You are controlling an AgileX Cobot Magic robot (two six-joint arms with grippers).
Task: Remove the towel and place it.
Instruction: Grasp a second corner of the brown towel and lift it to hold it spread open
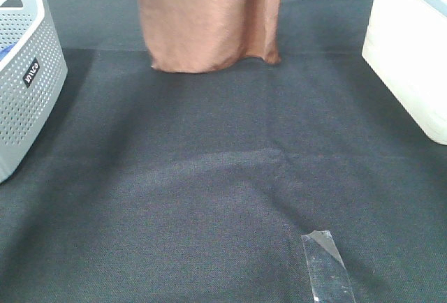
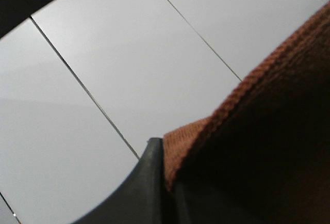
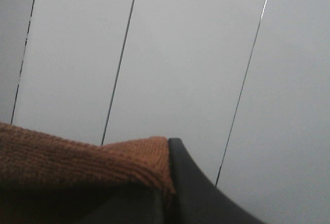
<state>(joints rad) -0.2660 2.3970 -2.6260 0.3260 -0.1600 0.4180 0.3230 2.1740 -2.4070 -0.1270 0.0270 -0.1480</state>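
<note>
The brown fuzzy towel [image 1: 206,17] hangs down from above the top edge of the exterior high view, its lower edge just above or touching the black table cloth at the back. Both grippers are out of that view. In the left wrist view a dark fingertip [image 2: 147,182] pinches the towel's hemmed edge [image 2: 247,131], with a pale panelled surface behind it. In the right wrist view a dark fingertip [image 3: 185,182] pinches another part of the towel's edge [image 3: 77,157]. Both grippers are shut on the towel and point upward.
A grey perforated basket [image 1: 24,72] stands at the left edge of the table. A white bin [image 1: 412,52] stands at the right. A strip of clear tape [image 1: 327,268] lies on the black cloth [image 1: 209,177] near the front.
</note>
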